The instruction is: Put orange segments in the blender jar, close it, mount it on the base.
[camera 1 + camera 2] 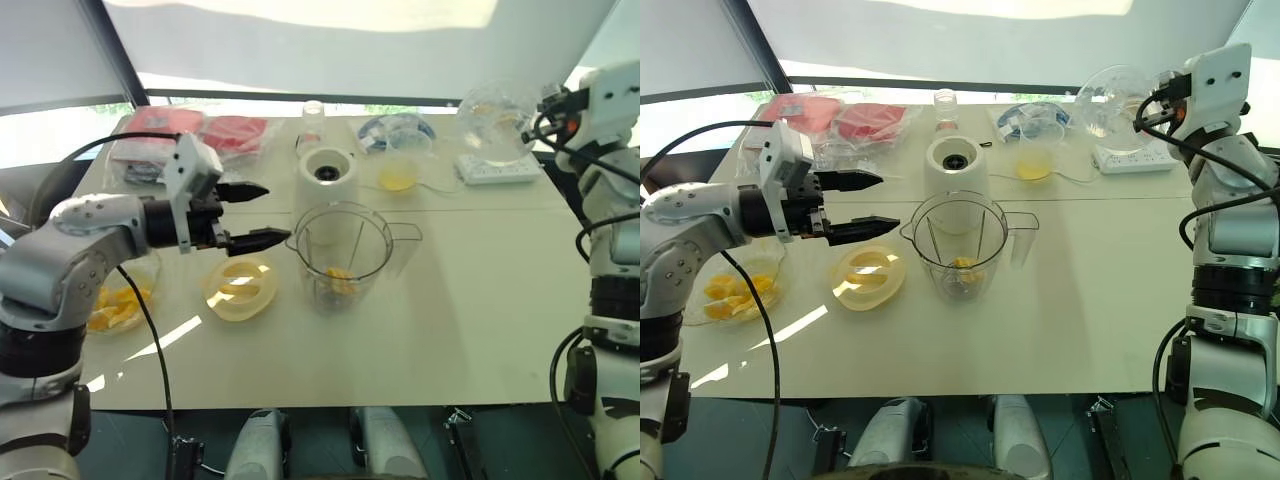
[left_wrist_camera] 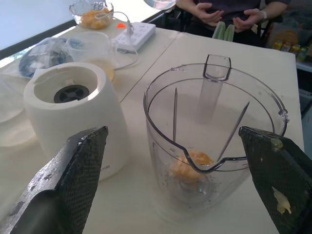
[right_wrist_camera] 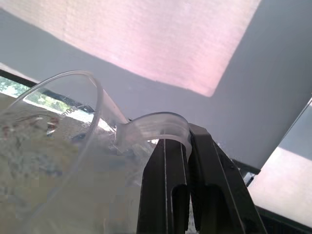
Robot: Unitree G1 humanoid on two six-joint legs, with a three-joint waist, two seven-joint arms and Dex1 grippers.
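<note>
Now, left hand (image 1: 276, 214) agape by blender jar (image 1: 345, 255), right hand (image 3: 184, 139) apparently clamping jug (image 3: 58, 146)

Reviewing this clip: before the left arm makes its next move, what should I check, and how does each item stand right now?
1. Left gripper open and empty: ok.
2. Jar upright on the table, mouth uncovered: ok.
3. Orange segments in the jar: ok, a few lie at the bottom.
4. Lid lying flat on the table beside the jar, near the left gripper: ok.
5. Base behind the jar with nothing on top: ok.
6. Right gripper free to help: not ok, it is shut on the handle of a clear jug, held up off the table.
</note>
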